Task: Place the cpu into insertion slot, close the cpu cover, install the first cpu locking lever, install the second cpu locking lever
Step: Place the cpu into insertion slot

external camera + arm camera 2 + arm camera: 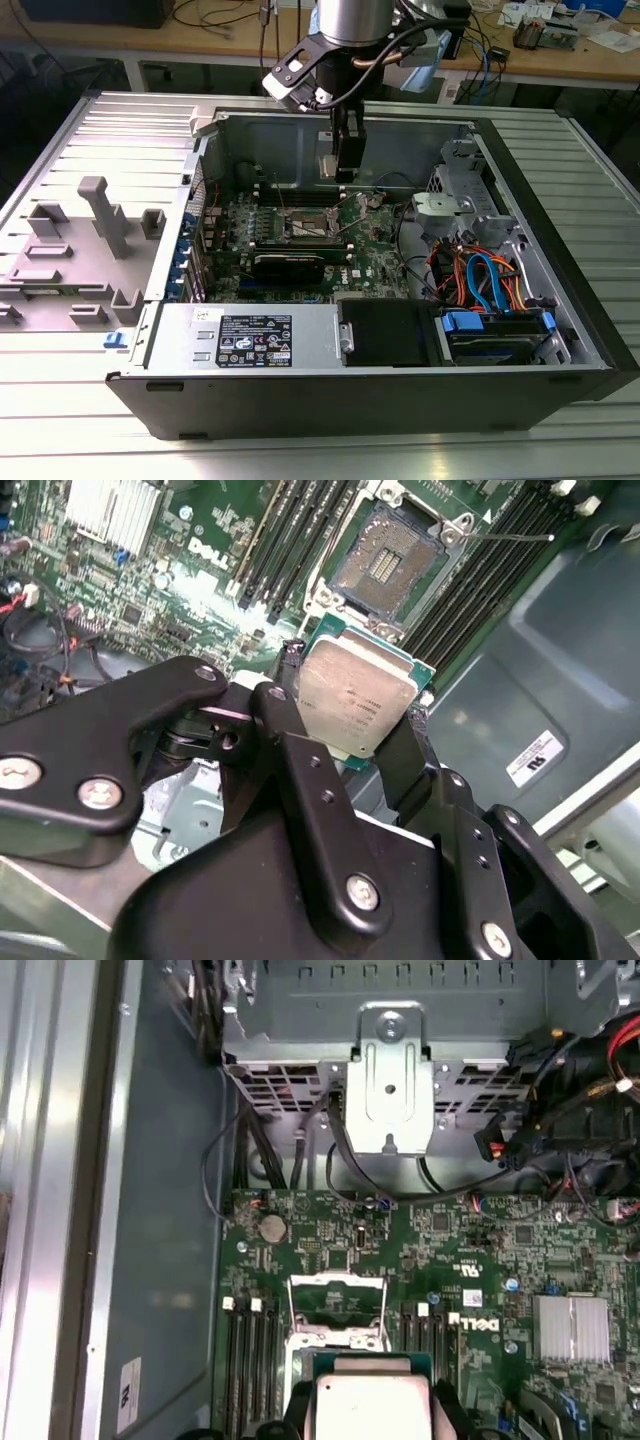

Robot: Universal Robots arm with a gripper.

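Silver cpu (358,685) pinched in gripper (352,700) fingers above green board (190,575), near insertion slot (385,565), inside black case (350,405).

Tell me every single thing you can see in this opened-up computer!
computer case: one, black and grey, lying open on the ribbed metal table
circuit board: one, green, inside the case
insertion slot: one, dark with silver rim, on the board, empty
cpu cover: one, silver, standing open at the slot
memory slots: several, long and black, either side of the slot
heat sink: one, silver, on the board
cables: a bunch, orange, blue and red, at the exterior view's right
cpu: one, silver top with green edge, above the board, in the gripper
gripper: one, black, shut on the cpu
arm: one, silver, above the case
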